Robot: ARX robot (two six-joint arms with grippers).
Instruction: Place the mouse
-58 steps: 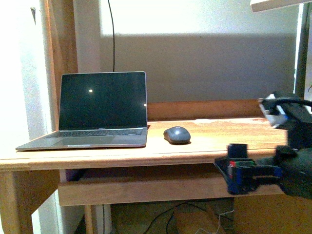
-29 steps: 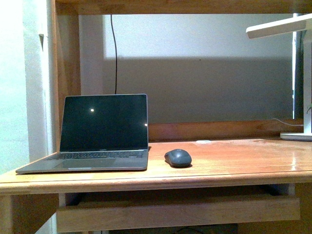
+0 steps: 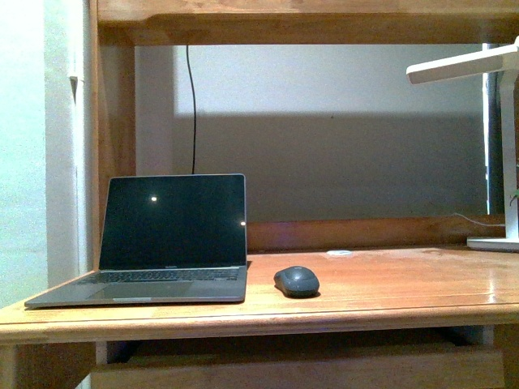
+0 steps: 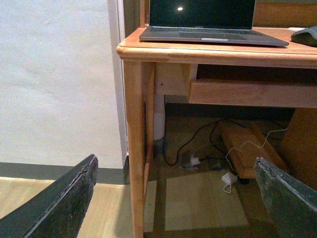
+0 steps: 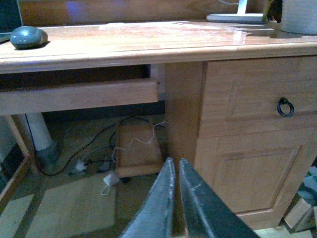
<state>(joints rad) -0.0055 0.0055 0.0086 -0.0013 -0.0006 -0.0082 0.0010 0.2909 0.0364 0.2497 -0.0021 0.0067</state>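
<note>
The mouse (image 3: 296, 281), a small dark grey dome, lies on the wooden desk (image 3: 389, 288) just right of the open laptop (image 3: 170, 235). It also shows at the edge of the left wrist view as the mouse (image 4: 306, 35) and on the desk top in the right wrist view as the mouse (image 5: 28, 37). Neither arm appears in the front view. My left gripper (image 4: 178, 198) is open and empty, low in front of the desk's left leg (image 4: 136, 148). My right gripper (image 5: 177, 166) is shut on nothing, below desk height in front of the drawer cabinet (image 5: 247, 124).
A white lamp (image 3: 486, 65) stands at the desk's right end, and a small white disc (image 3: 339, 254) lies near the back. A pull-out tray (image 5: 79, 96) hangs under the top. Cables and adapters (image 5: 99, 163) lie on the floor underneath. A shelf (image 3: 308, 16) spans above.
The right arm, seen low at the right one second ago, has left the front view. The desk sits lower in the picture and the upper shelf has come into sight. The mouse has not moved.
</note>
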